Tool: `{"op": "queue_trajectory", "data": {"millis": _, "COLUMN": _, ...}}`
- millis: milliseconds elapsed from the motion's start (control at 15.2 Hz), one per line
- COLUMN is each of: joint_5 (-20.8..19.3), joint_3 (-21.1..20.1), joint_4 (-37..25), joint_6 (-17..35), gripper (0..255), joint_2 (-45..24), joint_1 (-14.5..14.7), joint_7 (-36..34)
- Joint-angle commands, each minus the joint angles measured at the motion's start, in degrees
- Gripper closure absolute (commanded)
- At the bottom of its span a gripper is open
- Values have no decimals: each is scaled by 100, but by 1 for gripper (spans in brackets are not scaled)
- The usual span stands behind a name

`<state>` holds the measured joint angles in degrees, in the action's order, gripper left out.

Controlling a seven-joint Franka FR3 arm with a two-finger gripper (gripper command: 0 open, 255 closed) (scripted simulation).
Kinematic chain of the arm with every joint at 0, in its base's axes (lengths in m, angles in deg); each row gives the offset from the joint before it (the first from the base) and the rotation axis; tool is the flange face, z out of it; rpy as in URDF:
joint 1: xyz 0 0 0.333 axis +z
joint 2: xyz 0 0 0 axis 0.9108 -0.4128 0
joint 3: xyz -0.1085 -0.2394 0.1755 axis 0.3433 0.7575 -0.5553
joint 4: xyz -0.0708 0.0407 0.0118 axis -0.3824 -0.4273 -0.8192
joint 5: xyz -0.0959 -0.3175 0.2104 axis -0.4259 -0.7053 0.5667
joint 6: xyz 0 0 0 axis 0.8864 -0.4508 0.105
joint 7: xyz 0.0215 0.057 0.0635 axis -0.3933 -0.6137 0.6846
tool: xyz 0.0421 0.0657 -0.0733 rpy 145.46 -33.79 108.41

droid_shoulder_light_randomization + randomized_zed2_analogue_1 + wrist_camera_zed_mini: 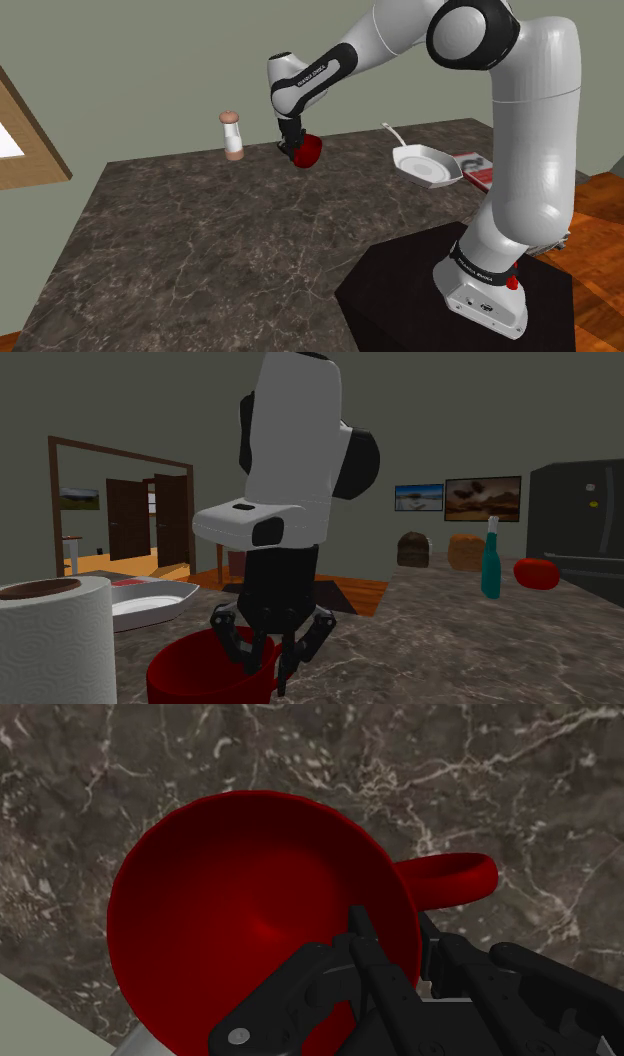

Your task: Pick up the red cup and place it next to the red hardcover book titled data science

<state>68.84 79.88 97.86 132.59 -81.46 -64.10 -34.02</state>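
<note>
The red cup [310,151] is clasped by its rim in my black gripper [293,140] and sits tilted low over the dark marble countertop [220,240], near its far edge. In the wrist view, one finger reaches inside the cup [240,914] and the other presses outside the rim beside the handle [455,876]; the gripper [392,929] is shut on that wall. The second exterior view has the gripper [270,652] on the cup [195,672]. The red book [478,170] lies at the counter's right in the shoulder view, partly hidden behind the arm.
A white and brown shaker [233,135] stands just left of the cup. A white pan [425,165] lies between cup and book. Farther along the counter stand a teal bottle [490,562], a red object [537,573] and two brown loaves [413,549].
</note>
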Motion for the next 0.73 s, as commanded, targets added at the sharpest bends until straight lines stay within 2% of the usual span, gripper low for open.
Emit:
{"op": "queue_trajectory", "data": {"millis": 0, "joint_5": 0, "joint_3": 0, "joint_4": 1, "joint_6": 1, "gripper": 255, "joint_2": -1, "joint_1": 0, "joint_7": 0}}
{"op": "queue_trajectory", "data": {"millis": 198, "joint_5": 0, "joint_3": 0, "joint_4": 0, "joint_6": 0, "gripper": 255, "joint_2": -1, "joint_1": 0, "joint_7": 0}}
{"op": "queue_trajectory", "data": {"millis": 660, "joint_5": 32, "joint_3": -11, "joint_4": -157, "joint_6": -431, "gripper": 255, "joint_2": 275, "joint_1": -1, "joint_7": 55}}
